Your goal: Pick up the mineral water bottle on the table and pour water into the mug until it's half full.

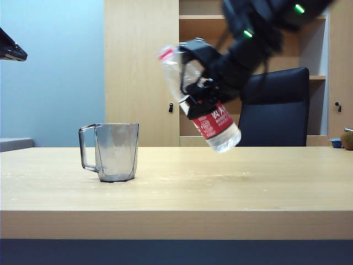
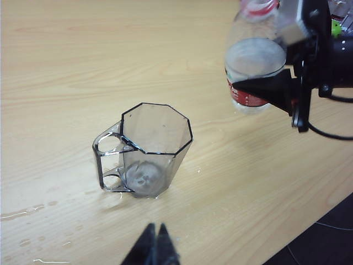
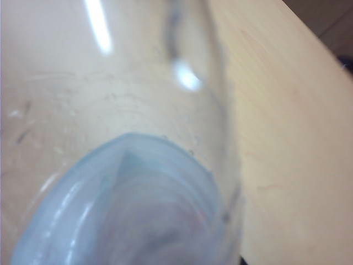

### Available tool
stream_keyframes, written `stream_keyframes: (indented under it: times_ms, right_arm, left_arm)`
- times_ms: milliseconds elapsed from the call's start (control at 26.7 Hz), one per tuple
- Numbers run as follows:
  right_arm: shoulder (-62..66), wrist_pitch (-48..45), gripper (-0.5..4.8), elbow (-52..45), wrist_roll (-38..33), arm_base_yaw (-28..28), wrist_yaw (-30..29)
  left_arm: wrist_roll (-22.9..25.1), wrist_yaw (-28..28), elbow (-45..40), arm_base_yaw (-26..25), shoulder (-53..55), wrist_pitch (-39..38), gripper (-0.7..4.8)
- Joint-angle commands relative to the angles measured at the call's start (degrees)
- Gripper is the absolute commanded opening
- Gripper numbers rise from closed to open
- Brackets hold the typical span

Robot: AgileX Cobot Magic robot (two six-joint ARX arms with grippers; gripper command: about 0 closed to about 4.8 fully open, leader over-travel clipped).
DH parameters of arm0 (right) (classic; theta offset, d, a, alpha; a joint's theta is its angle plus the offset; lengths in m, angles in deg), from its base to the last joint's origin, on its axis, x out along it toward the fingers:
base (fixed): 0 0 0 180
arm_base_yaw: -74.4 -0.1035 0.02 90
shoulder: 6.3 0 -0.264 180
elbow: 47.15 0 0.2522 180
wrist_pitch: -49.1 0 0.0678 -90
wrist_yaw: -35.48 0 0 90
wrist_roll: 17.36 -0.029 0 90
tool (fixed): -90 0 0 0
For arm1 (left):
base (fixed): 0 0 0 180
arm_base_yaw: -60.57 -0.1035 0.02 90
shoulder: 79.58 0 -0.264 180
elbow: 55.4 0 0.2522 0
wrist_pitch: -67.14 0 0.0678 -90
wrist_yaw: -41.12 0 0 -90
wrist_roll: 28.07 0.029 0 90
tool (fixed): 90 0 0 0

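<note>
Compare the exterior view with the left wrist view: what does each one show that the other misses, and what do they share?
Only the exterior view shows the dark office chair and wooden cabinets behind the table. Only the left wrist view shows spilled droplets and down into the mug. Both show the mug standing upright and the right gripper holding the tilted mineral water bottle off the table.

Blurred mineral water bottle [image 3: 127, 182] fills view above the table [image 3: 287, 110].
</note>
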Motion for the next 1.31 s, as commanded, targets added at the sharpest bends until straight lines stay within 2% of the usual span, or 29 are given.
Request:
stream_keyframes:
  times_ms: [37,225,412,600,862,1087,1312]
  right_arm:
    - [0.33,4.90,2.43,3.48,13.42,-3.69,10.78]
    - [2.67,5.14,2.43,7.19,22.88,-7.78,23.26]
    - [7.34,8.61,2.50,12.33,26.84,-8.68,29.07]
    - [11.54,9.01,2.56,14.91,33.75,-9.20,36.02]
    - [11.87,4.39,2.56,14.93,41.42,-9.81,40.94]
    - [11.85,-0.13,2.56,14.95,46.45,-11.17,42.40]
    - [11.85,-0.35,2.56,15.06,48.39,-12.28,43.87]
  left_arm:
    - [0.33,-0.02,0.33,0.00,-0.04,0.70,-0.05]
    - [0.33,-0.02,0.33,0.02,-0.04,0.70,-0.06]
    - [0.33,-0.02,0.33,0.02,-0.04,0.72,-0.05]
    - [0.33,-0.02,0.31,0.02,-0.04,0.70,-0.06]
    - [0.33,-0.02,0.33,0.00,-0.04,0.70,-0.05]
    - [0.33,-0.02,0.33,0.00,-0.04,0.72,-0.06]
    - [0.33,-0.02,0.33,0.02,-0.04,0.70,-0.05]
